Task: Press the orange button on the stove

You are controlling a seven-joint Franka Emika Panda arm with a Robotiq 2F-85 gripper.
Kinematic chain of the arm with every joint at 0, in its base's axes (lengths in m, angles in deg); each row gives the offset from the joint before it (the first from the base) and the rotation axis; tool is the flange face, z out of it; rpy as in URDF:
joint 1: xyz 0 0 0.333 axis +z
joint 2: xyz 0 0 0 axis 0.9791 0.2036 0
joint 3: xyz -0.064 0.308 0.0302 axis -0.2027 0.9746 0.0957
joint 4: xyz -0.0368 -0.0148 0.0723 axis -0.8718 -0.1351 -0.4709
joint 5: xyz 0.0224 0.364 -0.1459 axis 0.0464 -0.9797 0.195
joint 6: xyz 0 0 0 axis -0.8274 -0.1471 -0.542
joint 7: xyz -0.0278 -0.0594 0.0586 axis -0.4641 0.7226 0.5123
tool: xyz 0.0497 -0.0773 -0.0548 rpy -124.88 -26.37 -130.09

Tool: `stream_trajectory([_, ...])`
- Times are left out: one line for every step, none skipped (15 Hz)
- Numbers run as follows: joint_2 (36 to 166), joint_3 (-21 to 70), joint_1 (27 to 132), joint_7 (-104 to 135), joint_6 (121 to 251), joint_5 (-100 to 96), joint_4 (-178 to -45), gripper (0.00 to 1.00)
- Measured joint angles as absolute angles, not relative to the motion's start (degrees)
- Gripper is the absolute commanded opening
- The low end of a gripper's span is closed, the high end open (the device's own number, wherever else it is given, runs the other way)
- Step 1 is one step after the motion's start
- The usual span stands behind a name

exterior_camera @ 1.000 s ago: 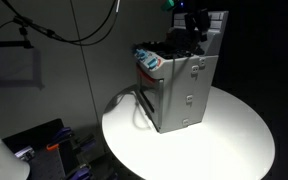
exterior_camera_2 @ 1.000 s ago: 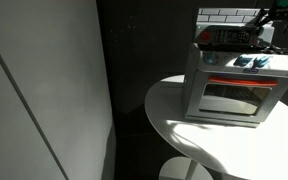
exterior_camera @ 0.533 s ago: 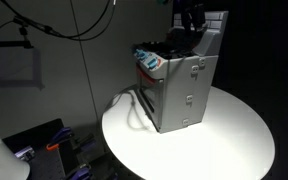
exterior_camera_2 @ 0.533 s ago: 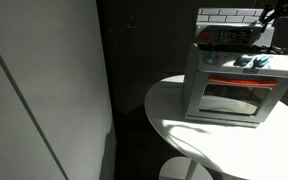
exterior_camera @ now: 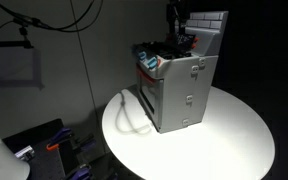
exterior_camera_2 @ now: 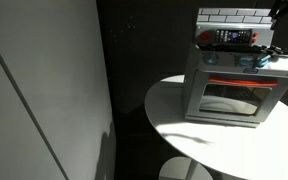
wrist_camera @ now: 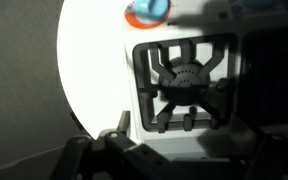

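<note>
The grey toy stove (exterior_camera: 179, 85) stands on a round white table (exterior_camera: 234, 135); it also shows from the front in an exterior view (exterior_camera_2: 234, 90), with its oven door and white tiled back panel. My gripper (exterior_camera: 176, 22) hangs above the stove top, not touching it. In the wrist view the gripper (wrist_camera: 184, 135) is low in the picture with its fingers apart and empty, over the black burner grate (wrist_camera: 184, 80). A round orange-and-blue button (wrist_camera: 147, 10) sits at the top edge, beyond the grate. Blue knobs (exterior_camera_2: 246, 62) line the stove's front edge.
A cable's shadow loops on the table beside the stove. A dark wall panel (exterior_camera_2: 44, 90) fills one side. Dark floor clutter (exterior_camera: 44, 145) lies below the table. The table has bare white surface (exterior_camera_2: 214, 140) in front of the stove.
My gripper has moved upward above the stove top. In the front exterior view it has risen nearly out of the picture.
</note>
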State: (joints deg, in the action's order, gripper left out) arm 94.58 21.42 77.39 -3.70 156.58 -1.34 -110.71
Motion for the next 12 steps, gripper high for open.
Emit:
stream_trajectory([93.34, 21.56, 77.39, -2.86, 155.64, -1.57, -111.78, 1.00])
stream_trajectory([92.00, 21.73, 77.39, -2.14, 154.52, -1.65, -112.91, 1.00])
stream_trajectory([90.61, 21.94, 77.39, -1.33, 153.32, -1.71, -114.10, 1.00])
stream_trajectory([89.10, 22.16, 77.40, -0.57, 151.87, -1.72, -115.33, 1.00])
stream_trajectory([87.73, 22.34, 77.40, 0.04, 150.52, -1.72, -116.39, 1.00])
stream_trajectory([86.32, 22.53, 77.40, 0.69, 148.96, -1.72, -117.45, 1.00])
stream_trajectory([84.89, 22.72, 77.40, 1.38, 147.32, -1.72, -118.42, 1.00])
stream_trajectory([83.46, 22.87, 77.40, 2.14, 145.70, -1.72, -119.32, 1.00])
stream_trajectory([82.06, 23.00, 77.39, 2.81, 144.33, -1.73, -120.20, 1.00])
stream_trajectory([80.70, 23.10, 77.39, 3.52, 143.11, -1.73, -121.02, 1.00])
stream_trajectory([79.33, 23.20, 77.39, 4.29, 141.98, -1.73, -121.88, 1.00])
stream_trajectory([78.04, 23.29, 77.39, 4.87, 140.95, -1.73, -122.69, 1.00])
